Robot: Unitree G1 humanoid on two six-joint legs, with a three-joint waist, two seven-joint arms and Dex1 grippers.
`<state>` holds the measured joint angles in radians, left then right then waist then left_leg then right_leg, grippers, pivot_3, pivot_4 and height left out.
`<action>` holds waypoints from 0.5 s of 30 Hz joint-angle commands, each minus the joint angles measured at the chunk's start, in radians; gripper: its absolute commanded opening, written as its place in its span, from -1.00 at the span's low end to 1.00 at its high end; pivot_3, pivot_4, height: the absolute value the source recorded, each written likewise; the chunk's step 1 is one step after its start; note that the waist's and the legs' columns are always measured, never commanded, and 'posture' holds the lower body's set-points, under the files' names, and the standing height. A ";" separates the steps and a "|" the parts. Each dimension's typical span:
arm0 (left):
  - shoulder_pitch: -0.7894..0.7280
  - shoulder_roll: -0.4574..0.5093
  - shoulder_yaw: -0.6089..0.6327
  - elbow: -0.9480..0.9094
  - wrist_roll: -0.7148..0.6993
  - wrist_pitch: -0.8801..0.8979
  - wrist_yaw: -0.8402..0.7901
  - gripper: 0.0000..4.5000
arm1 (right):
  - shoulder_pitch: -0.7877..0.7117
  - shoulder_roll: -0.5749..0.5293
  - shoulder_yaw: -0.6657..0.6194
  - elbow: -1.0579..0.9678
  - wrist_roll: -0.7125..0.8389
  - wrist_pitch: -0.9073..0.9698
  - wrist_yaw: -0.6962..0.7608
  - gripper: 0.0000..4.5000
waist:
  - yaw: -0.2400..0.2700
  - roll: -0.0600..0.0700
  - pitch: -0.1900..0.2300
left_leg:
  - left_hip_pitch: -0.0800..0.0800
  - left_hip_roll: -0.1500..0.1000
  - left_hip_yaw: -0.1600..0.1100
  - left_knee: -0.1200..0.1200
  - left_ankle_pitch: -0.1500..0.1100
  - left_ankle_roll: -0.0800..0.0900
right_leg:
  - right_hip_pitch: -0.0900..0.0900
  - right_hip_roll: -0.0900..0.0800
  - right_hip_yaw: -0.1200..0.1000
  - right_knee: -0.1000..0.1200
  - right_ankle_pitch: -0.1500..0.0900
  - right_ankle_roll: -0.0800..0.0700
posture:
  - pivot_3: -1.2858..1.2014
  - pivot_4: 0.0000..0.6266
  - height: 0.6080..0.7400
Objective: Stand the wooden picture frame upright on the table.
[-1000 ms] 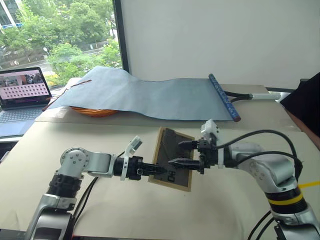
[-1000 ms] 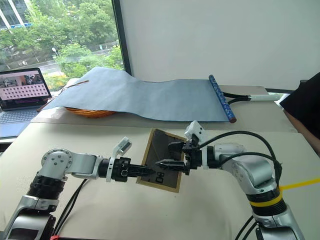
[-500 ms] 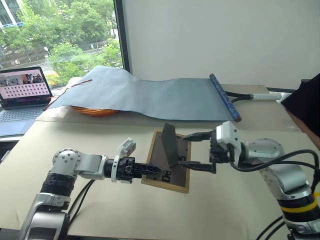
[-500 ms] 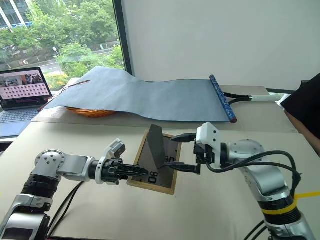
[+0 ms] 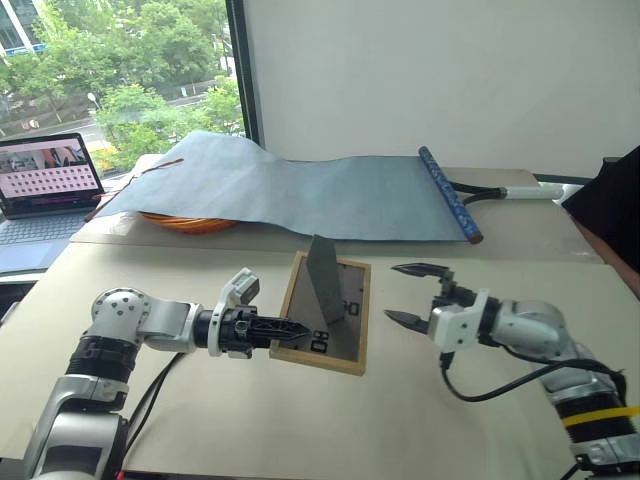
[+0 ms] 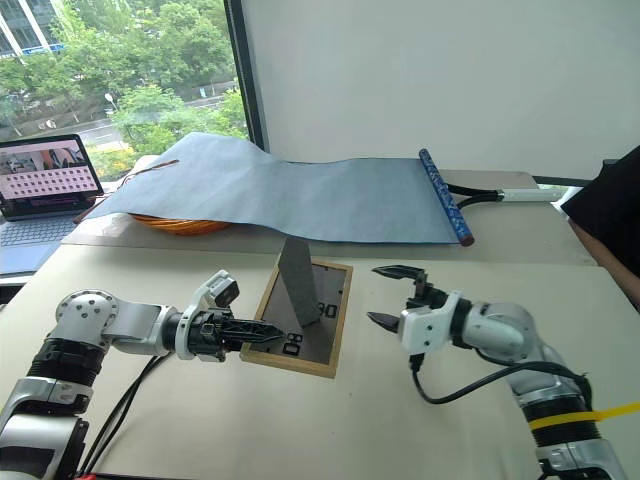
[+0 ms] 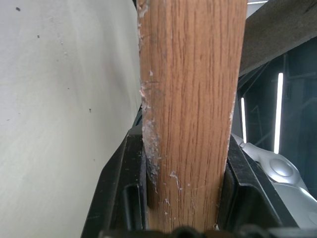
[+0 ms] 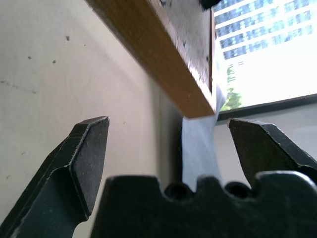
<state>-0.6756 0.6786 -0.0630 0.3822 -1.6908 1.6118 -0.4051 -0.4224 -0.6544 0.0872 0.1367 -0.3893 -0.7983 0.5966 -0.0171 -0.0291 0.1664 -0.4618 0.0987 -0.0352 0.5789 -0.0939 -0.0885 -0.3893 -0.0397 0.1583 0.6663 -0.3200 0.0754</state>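
The wooden picture frame [image 5: 326, 315] is held face down above the worktop [image 5: 420, 420], easel stand [image 5: 325, 281] raised, its near edge clamped in the left hand [image 5: 290, 328]. The right hand [image 5: 408, 293] hangs spread and empty just beside the frame. To finish well, tilt the frame gently until it rests on that stand.

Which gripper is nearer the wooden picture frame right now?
Left. The left gripper is clamped on the near left edge of the wooden picture frame, which is held back-up above the table. The right gripper hangs open just off its right side, not touching.
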 commanded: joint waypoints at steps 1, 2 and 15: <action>-0.034 -0.002 0.005 -0.028 -0.012 0.003 -0.033 -0.49 | -0.029 0.034 0.002 -0.019 -0.093 -0.067 -0.139 0.98 | 0.002 0.000 0.000 | 0.000 0.000 -0.001 0.000 0.000 0.000 | 0.000 0.000 -0.001 0.000 0.000 0.000 | 0.03 -0.52 0.60; -0.036 -0.003 0.003 -0.032 -0.009 0.003 -0.034 -0.49 | -0.033 0.044 0.006 -0.023 -0.100 -0.071 -0.161 0.98 | 0.002 0.000 0.000 | 0.000 0.000 -0.001 0.000 0.000 0.000 | 0.000 0.000 -0.001 0.000 0.000 0.000 | 0.03 -0.52 0.60; 0.052 -0.016 0.108 -0.227 0.167 -0.085 -0.074 0.28 | -0.034 0.052 0.030 -0.019 0.028 -0.022 -0.184 -0.33 | 0.002 -0.001 0.000 | 0.000 0.000 -0.006 0.000 0.002 -0.001 | 0.002 0.000 -0.006 0.003 0.001 -0.002 | 0.03 -0.52 0.60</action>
<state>-0.6524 0.6538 0.0251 0.2385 -1.5831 1.5682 -0.4667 -0.4327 -0.6103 0.1526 0.1466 -0.4828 -0.8449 0.4372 -0.0150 -0.0296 0.1667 -0.4617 0.0987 -0.0411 0.5789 -0.0914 -0.0900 -0.3869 -0.0397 0.1524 0.6691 -0.3191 0.0737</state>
